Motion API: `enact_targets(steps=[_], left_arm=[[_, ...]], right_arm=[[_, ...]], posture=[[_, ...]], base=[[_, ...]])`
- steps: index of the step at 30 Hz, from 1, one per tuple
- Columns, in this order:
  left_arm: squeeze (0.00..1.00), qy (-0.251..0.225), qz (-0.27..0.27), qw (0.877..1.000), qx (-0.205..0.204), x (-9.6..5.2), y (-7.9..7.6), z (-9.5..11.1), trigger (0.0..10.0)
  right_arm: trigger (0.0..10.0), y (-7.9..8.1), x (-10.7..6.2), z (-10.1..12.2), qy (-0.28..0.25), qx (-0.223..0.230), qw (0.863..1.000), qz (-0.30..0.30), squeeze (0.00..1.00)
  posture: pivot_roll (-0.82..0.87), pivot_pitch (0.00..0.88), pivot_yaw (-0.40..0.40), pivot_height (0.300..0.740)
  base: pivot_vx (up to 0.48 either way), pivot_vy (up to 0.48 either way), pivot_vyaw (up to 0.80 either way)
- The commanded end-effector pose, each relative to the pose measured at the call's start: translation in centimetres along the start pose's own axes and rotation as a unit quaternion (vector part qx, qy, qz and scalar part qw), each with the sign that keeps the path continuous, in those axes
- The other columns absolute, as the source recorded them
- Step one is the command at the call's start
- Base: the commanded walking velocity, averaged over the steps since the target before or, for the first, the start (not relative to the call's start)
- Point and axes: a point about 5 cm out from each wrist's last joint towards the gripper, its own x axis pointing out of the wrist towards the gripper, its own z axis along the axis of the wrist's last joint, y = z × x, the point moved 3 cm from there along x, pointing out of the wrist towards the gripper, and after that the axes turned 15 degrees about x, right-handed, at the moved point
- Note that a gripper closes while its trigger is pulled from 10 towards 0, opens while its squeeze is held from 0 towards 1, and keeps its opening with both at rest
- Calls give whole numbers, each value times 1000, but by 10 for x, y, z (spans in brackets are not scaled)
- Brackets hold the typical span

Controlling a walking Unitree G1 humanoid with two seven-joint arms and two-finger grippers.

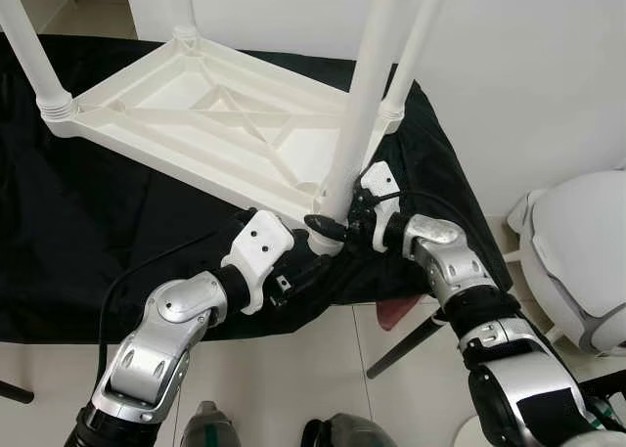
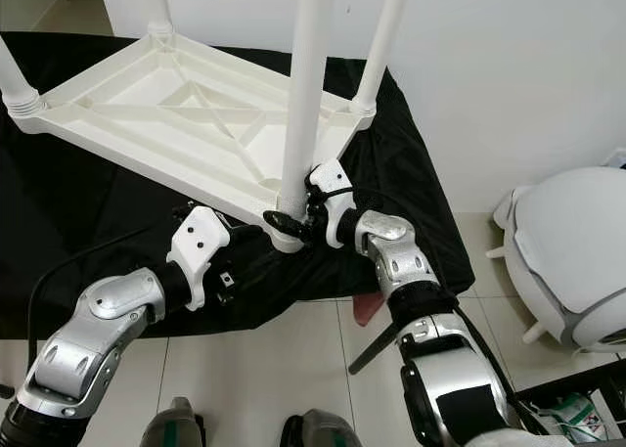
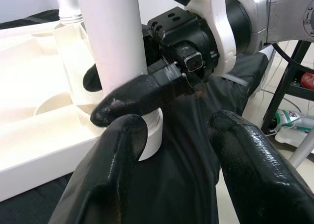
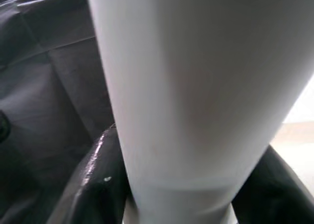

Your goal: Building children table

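1. At near corner of upturned white kids' tabletop (image 1: 196, 114), right gripper (image 1: 328, 227) fingers are clamping base of leg (image 1: 367, 95); leg top is running out of frame.
2. Left gripper (image 3: 171, 150) fingers are gaping wide, holding nothing, just beside corner socket (image 3: 152, 136).
3. Black cloth (image 1: 78, 242) edge is hanging near both wrists.

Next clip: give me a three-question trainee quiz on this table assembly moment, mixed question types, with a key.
1. True or false: the white table top lies upside down on the black cloth.
2. Which gripper clamps the near table leg? A) left B) right
3. Fill in: the left gripper is ____, beside the leg's base.

Key: 1 true. 2 B, the right gripper grips it near the socket. 3 open.
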Motion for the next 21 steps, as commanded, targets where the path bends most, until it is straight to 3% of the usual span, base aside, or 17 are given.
enact_targets(steps=[1,11,12,15,16,21], left_arm=[[0,9,24,1000,3,-1,3,-1,10000],[0,6,24,1000,2,0,4,0,10000],[0,5,23,1000,3,1,4,0,10000],[0,5,22,1000,3,2,4,0,10000],[0,5,22,1000,2,1,3,0,10000],[0,5,21,1000,0,1,1,0,10000]], right_arm=[[0,0,1,-6,20,-3,1000,13,0],[0,-5,-3,-6,15,-2,1000,13,0],[10000,-6,-3,-6,12,0,1000,3,0],[10000,-11,-4,-4,1,10,999,-32,0],[10000,-16,-5,-1,-12,8,997,-75,0],[10000,-15,-5,4,-34,11,993,-113,0]], posture=[[93,0,-109,740],[82,0,-107,740],[74,0,-106,740],[73,1,-108,740],[72,3,-111,740],[71,5,-111,740]], base=[[0,0,0],[0,0,0],[0,0,0],[0,0,0],[0,0,0],[0,0,0]])
